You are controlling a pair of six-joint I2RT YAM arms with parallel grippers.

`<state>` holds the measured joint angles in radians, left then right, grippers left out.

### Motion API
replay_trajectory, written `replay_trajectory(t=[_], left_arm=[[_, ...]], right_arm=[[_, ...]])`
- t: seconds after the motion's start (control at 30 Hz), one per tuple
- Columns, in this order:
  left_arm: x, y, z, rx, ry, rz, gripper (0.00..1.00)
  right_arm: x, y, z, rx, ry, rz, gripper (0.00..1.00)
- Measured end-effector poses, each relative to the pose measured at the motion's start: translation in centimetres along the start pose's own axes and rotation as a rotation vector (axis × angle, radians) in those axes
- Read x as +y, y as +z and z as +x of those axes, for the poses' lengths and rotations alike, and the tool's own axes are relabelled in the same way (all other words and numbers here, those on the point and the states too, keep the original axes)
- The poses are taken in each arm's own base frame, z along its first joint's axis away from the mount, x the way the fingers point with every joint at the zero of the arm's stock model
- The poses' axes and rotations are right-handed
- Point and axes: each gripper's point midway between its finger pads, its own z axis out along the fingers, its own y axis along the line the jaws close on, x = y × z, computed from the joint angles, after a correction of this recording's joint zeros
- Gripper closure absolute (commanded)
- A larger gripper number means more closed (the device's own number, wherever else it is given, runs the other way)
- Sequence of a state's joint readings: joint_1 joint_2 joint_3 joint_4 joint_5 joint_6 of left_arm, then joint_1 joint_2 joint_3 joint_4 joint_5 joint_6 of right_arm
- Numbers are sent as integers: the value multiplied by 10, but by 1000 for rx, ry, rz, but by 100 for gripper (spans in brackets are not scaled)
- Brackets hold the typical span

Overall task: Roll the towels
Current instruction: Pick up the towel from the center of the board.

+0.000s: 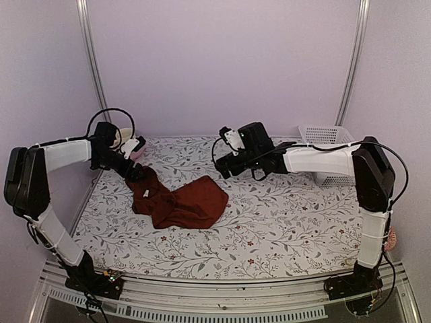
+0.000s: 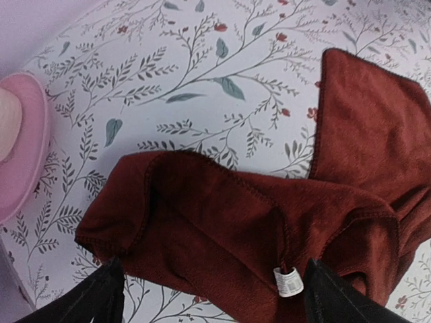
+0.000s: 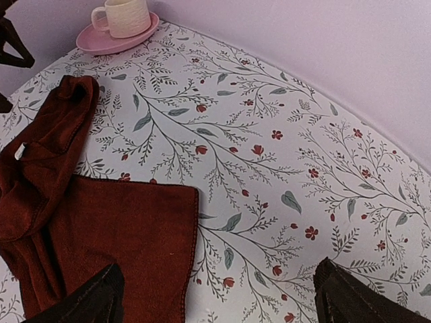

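Currently the maroon towel [image 1: 178, 202] lies crumpled on the floral worktop [image 1: 283, 222], its white tag [image 2: 289, 281] showing; left fingers [image 2: 94, 299] stand apart just above its far-left end, right fingers [image 3: 94, 299] apart over the worktop beside its right edge, pink saucer [image 3: 114, 37] beyond it

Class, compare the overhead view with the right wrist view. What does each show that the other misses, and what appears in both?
Only the overhead view shows the white basket at the far right, and the left arm and right arm whole. Only the right wrist view shows the cup whole with its handle, standing on the pink saucer. Both show the crumpled maroon towel lying on the floral table cover.
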<state>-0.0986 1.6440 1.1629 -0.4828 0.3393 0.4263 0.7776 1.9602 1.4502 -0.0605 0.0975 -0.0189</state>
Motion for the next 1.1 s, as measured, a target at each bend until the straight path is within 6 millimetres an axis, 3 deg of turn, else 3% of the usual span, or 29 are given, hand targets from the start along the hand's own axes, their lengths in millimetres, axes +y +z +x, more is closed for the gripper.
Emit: replay_trajectory(t=[0.07,0.2,0.5,0.83,1.1], left_arm=[[6,7,20,41,22,-37,11],[17,16,39,74,76,-114,15],[56,36,34,54,117,-287,25],[58,58,46,80,103,-271,29],[69,79,54,118,70,-311,37]], right_arm=[[3,14,2,27,-2,-7,1],[6,31,6,65,1,-18,1],[10,45,4,76,52,-30,1],[13,69,12,91,84,-32,1],[15,102,26,107,108,-21,1]])
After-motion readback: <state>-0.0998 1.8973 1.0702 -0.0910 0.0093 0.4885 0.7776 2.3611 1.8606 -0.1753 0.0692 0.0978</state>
